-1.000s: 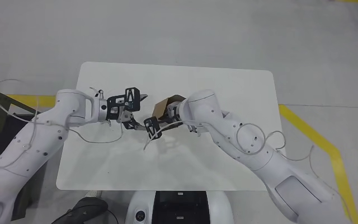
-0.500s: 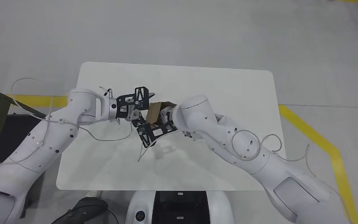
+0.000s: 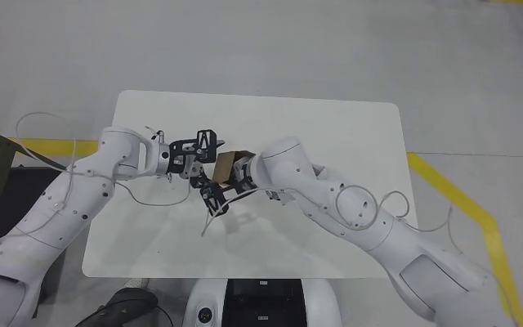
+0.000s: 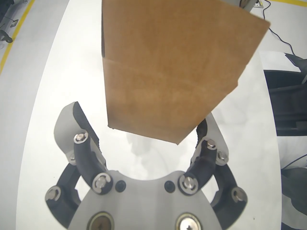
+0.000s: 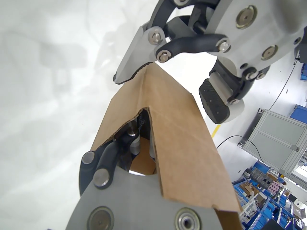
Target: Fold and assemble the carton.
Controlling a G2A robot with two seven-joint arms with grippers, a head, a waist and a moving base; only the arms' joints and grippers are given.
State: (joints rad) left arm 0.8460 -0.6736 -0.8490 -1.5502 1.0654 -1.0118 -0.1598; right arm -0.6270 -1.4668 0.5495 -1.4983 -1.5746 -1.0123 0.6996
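White table [image 3: 327, 123] is standing on a grey floor; above its middle the carton [image 4: 168, 72] is hanging clear of the top, opened into a sleeve, though its end flap is lying unfolded, so closing the ends looks left to do; the right gripper [image 5: 136, 137] is pointing leftward, its fingers seemingly clamping a carton wall, mostly hidden; the left gripper [image 3: 208, 149] is facing it, fingers spread wide around the flap, one tip touching a corner.

- The carton [image 5: 177, 144] wraps round the right gripper [image 5: 134, 132] and hides most of it.
- From above, the right arm [image 3: 327, 196] covers the carton's side at 3 o'clock.
- One fingertip [image 4: 201, 126] of the left gripper [image 4: 140, 120] is partly tucked behind the carton.
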